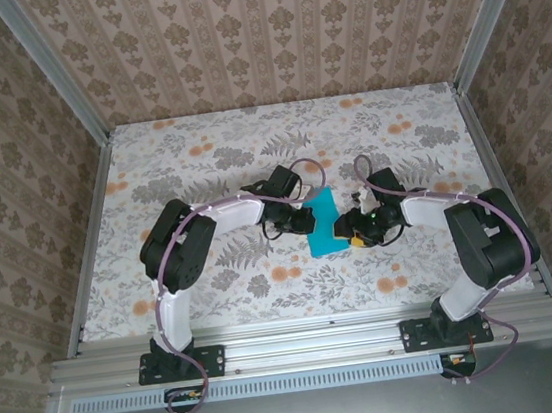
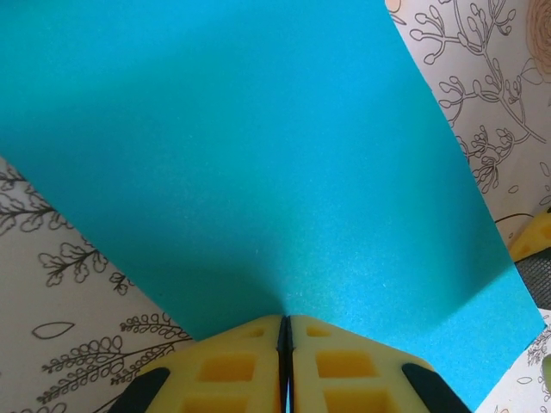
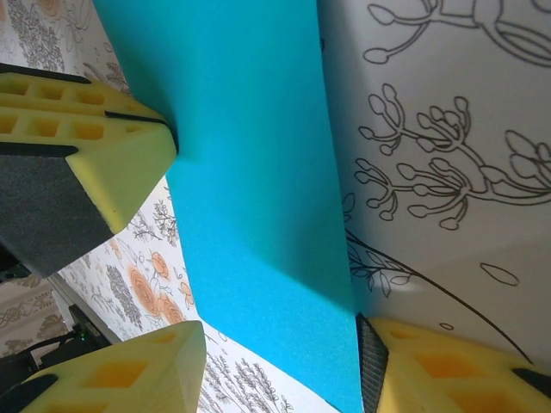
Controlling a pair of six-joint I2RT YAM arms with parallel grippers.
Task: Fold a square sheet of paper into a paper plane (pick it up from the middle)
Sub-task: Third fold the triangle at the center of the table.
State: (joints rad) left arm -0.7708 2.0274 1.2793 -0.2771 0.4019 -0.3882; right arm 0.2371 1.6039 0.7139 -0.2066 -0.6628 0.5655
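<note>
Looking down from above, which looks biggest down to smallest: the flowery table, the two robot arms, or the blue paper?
1. The flowery table, by far the largest.
2. The left arm and right arm look about alike, so I won't rank them.
3. The blue paper, the smallest, lying between the arms.

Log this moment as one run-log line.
left gripper: shut on square sheet of paper, at its edge | right gripper: open, jaws either side of sheet | sheet: between both arms

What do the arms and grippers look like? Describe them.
The left arm and right arm have white and black segments with purple cables along them. The left gripper and right gripper have yellow fingers with rectangular hollows and dark grey backs.
</note>
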